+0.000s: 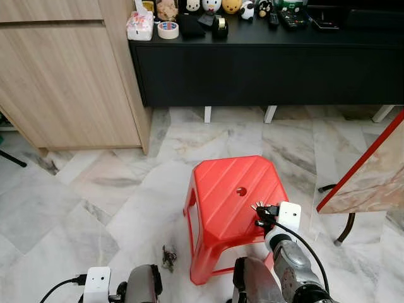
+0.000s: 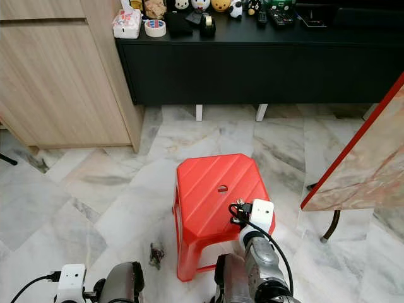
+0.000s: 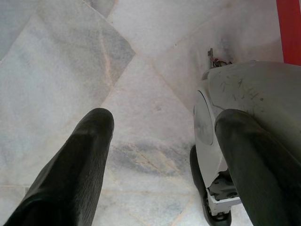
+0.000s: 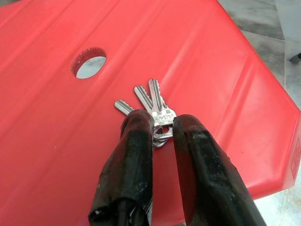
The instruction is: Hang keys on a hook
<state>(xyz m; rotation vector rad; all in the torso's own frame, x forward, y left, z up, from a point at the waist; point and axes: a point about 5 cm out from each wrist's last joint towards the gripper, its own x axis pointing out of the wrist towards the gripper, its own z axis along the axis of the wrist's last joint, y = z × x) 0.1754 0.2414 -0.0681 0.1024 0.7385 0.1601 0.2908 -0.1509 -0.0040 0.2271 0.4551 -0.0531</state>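
On the red stool's top (image 4: 197, 61), near its front right corner: a bunch of silver keys (image 4: 149, 106) fanned flat on the plastic, blades toward the round hole (image 4: 89, 62) at the middle of the seat, ring end caught between the two black fingers (image 4: 136, 141) of the right gripper (image 4: 162, 129), pinched close around the ring with the keys touching the stool's surface. Seen from the head: right gripper (image 1: 262, 214) over the stool's front right edge, white wrist block just behind it, black cable looping back along the silver arm. On the marble floor (image 1: 95, 202) just beside the stool's front left leg, a small dark cluster (image 1: 168, 257), too small to tell what. Down low at the left, the left gripper (image 3: 160, 155) hanging above the floor tiles, fingers (image 3: 84, 160) spread well apart, nothing between them, a rounded part of the robot's own body close by. Beyond the stool, a long black cabinet (image 1: 265, 69) on white legs, its top crowded with a tape roll (image 1: 168, 29), a tissue pack (image 1: 140, 26), a tape dispenser (image 1: 219, 25), small figurines (image 1: 211, 5) and remote controls (image 1: 293, 18). To the cabinet's left, a light wooden cupboard (image 1: 63, 82) standing on the floor. At the right, a red-edged, marble-patterned slab (image 1: 372, 170) tilted, with a dark curved leg (image 1: 347, 228) beneath it, near the stool's right side yet apart from it.
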